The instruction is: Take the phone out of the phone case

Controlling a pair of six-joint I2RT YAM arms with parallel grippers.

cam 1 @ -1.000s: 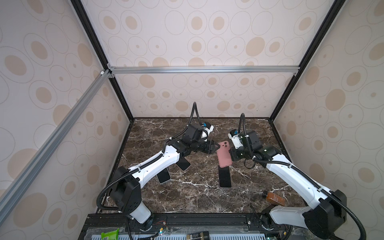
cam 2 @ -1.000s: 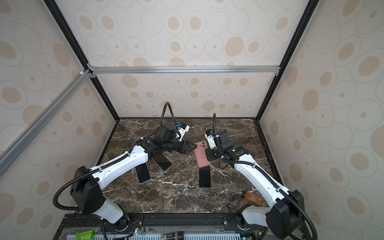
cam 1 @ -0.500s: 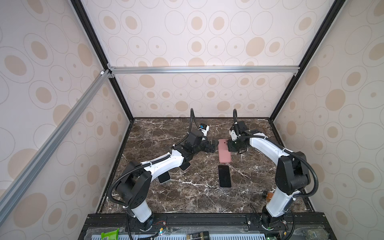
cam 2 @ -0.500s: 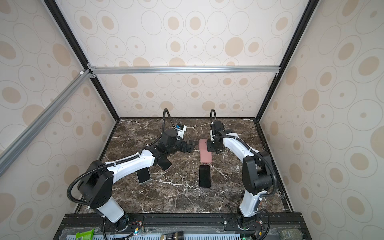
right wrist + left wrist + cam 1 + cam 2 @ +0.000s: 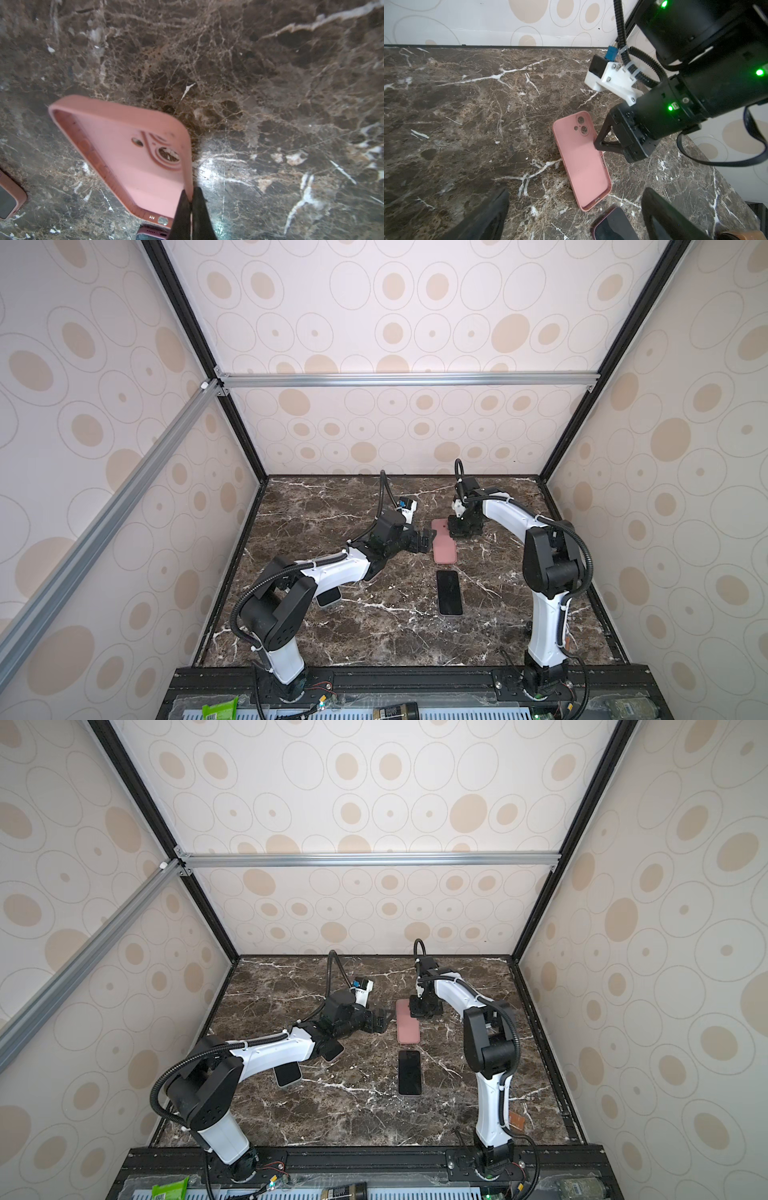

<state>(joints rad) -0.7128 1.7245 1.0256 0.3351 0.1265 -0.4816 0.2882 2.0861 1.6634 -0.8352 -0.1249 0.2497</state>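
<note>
Right wrist view first: the right claw [image 5: 191, 199] is closed tight on one long side wall of the pink silicone phone case [image 5: 135, 158]. One black finger [image 5: 181, 216] is inside the rim and the other outside it, close to the corner with the camera cut-outs. The case is empty, open side up, and the brown marble worktop [image 5: 270, 83] shows through the round cut-outs. Whether the pinched side is lifted a little or the case lies flat, I cannot tell.

Both top views put the case near the middle of the worktop, toward the back wall. It runs front to back, with the camera end farthest away. The slim black-screened phone [image 5: 449, 593] is out of the case. It lies flat, screen up, just in front of the case's near end, in line with it and not touching it.

The left claw [image 5: 428, 540] sits low just beside the case's other long side, its jaws spread wide with nothing between them. In the left wrist view its two dark fingers [image 5: 492, 216] frame the case's near end. A pale-rimmed phone [image 5: 288, 1075] and a dark slab [image 5: 332, 1050] lie partly under the left arm, well apart from the case.
</note>
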